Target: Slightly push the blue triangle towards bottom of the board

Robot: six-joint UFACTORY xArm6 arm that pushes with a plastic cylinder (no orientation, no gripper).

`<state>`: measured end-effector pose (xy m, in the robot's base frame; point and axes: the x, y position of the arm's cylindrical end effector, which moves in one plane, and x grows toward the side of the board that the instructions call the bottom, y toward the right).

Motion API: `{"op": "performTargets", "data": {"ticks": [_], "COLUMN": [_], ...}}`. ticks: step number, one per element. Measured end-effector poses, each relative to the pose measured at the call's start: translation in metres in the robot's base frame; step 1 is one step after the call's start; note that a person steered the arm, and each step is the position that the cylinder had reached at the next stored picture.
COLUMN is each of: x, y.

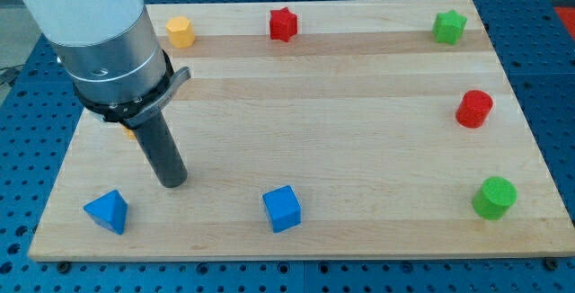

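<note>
The blue triangle [108,211] lies near the bottom left corner of the wooden board [323,104]. My tip [172,182] rests on the board just above and to the right of the blue triangle, a short gap away, not touching it. The arm's wide grey body fills the view's top left and hides part of the board behind it.
A blue cube [282,208] sits at bottom centre. A yellow hexagon [181,31], red star [283,24] and green star [448,27] line the top edge. A red cylinder [473,109] and green cylinder [494,197] stand at the right. A small orange piece [130,132] peeks out beside the rod.
</note>
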<state>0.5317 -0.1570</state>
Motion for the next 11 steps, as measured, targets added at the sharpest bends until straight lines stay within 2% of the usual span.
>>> {"op": "performTargets", "data": {"ticks": [1, 2, 4, 5, 6, 7, 9, 11], "x": [-0.017, -0.017, -0.022, 0.005, 0.010, 0.039, 0.041, 0.059], "y": [-0.032, -0.032, -0.072, -0.104, -0.111, -0.114, -0.102, -0.042]}}
